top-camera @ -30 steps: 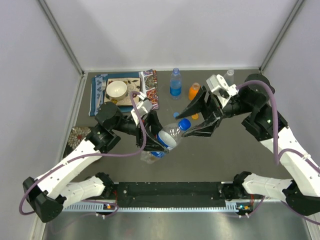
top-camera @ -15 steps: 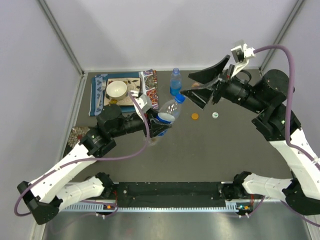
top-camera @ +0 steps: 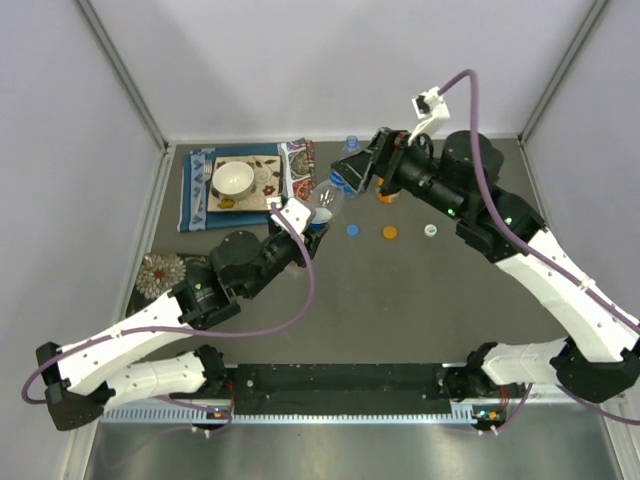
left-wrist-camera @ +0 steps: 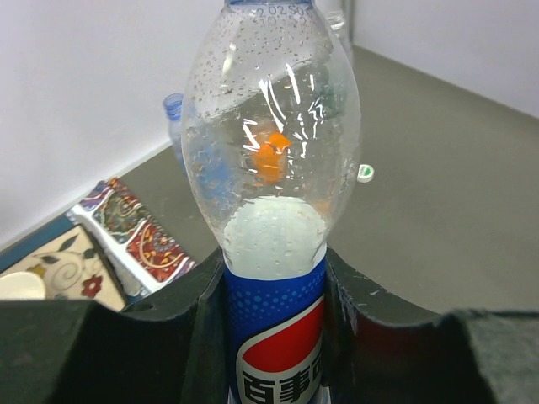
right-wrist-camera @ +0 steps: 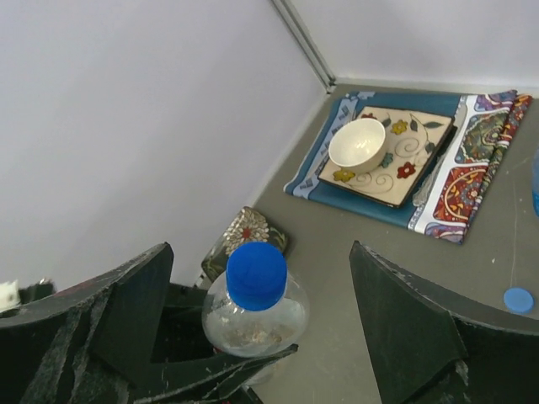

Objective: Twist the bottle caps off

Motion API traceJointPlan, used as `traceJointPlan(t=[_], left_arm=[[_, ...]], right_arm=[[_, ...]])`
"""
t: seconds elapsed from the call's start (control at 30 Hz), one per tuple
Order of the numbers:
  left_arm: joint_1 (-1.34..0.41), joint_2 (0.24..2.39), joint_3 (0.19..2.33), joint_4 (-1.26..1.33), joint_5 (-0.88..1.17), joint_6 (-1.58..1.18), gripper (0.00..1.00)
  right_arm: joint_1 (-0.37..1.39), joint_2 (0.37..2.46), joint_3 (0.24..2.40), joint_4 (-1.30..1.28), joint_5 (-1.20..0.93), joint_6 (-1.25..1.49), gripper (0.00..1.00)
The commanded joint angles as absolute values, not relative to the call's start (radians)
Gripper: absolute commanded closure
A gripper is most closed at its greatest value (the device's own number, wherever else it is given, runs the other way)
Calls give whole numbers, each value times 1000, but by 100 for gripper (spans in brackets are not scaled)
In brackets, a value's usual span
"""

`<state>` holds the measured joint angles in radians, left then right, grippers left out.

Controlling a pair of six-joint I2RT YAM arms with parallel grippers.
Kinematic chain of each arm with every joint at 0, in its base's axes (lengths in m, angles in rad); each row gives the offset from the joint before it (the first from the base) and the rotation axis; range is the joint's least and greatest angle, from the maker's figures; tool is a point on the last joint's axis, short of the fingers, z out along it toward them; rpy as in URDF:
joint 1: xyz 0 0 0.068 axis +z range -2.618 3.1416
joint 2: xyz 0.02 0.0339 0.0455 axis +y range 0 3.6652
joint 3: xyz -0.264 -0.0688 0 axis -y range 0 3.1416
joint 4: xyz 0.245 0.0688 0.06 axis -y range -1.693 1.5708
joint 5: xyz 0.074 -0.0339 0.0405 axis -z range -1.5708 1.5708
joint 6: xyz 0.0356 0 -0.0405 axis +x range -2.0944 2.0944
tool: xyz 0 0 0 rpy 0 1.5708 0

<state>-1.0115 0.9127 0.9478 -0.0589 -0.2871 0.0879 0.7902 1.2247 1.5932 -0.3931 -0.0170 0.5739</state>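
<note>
My left gripper (left-wrist-camera: 274, 337) is shut on the blue-and-red label of a clear bottle (left-wrist-camera: 274, 168), which points away from the wrist. In the top view this bottle (top-camera: 325, 205) is held by the left gripper (top-camera: 312, 228) beside the cloth. Its blue cap (right-wrist-camera: 256, 274) is on, and my right gripper (right-wrist-camera: 261, 311) stands open with one finger either side, touching nothing. From above, the right gripper (top-camera: 350, 178) covers the cap. Loose blue (top-camera: 352, 229), orange (top-camera: 390, 232) and white (top-camera: 430, 231) caps lie on the table. An orange bottle (top-camera: 385, 192) is partly hidden.
A patterned cloth (top-camera: 300, 175) with a square plate (top-camera: 262, 178) and a bowl (top-camera: 232, 178) lies at the back left. A floral coaster (top-camera: 160, 272) lies by the left wall. Another bottle's open top (top-camera: 351, 140) shows behind the right gripper.
The left arm carried the bottle toward the back, next to the cloth. The right gripper, raised at the back right half a second ago, has moved left around the cap.
</note>
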Motion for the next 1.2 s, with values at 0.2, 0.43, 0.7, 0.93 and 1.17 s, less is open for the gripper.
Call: traceJointPlan(t=[0.2, 0.43, 0.7, 0.93, 1.17], left_arm=[[-1060, 925, 928, 49, -511, 167, 59], [-1065, 925, 917, 61, -511, 167, 59], [-1068, 925, 913, 64, -496, 160, 59], [-1069, 897, 919, 66, -416, 144, 57], [-1043, 830, 919, 60, -102, 65, 57]], right_arm=[[830, 1308, 1661, -388, 58, 611, 26], [834, 1331, 1655, -373, 55, 615, 42], [838, 1341, 1637, -350, 26, 612, 69], [839, 1310, 1586, -347, -32, 586, 100], [821, 1221, 1565, -339, -266, 434, 100]])
